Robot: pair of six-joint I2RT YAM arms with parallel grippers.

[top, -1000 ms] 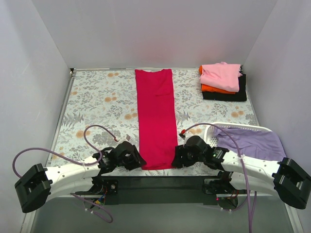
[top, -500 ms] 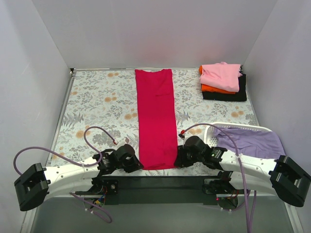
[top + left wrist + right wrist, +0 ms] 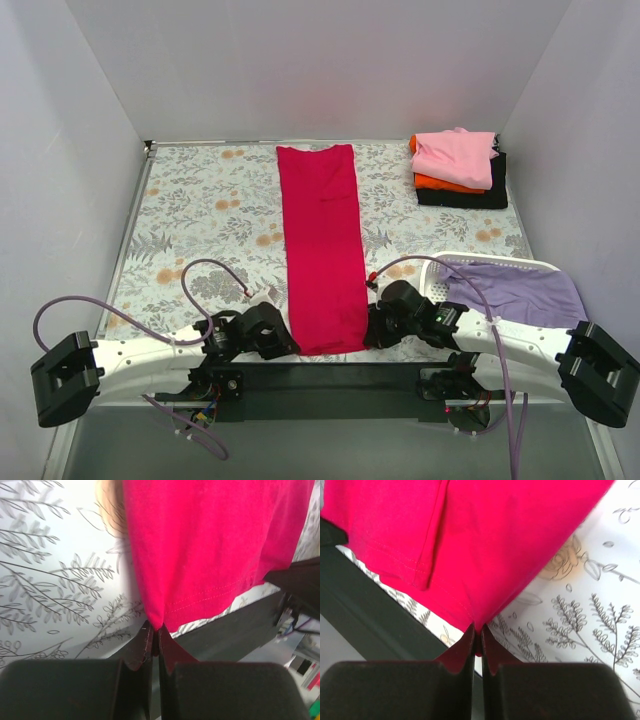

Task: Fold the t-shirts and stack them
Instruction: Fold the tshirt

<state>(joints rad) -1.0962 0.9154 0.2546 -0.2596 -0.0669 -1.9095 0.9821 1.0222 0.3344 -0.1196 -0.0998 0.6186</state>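
The red t-shirt point(image 3: 322, 240) lies as a long strip down the desk point(image 3: 200, 215). Left hand point(image 3: 154, 636) and right hand point(image 3: 477, 632) each pinch a near hem corner, likely to fold it toward the collar. The folded stack point(image 3: 455, 170) sits far right.

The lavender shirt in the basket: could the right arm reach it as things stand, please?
Probably not yet: the right hand is shut on a near corner of the red shirt. Once freed, likely yes; the lavender shirt lies uncovered in the basket right beside that arm.
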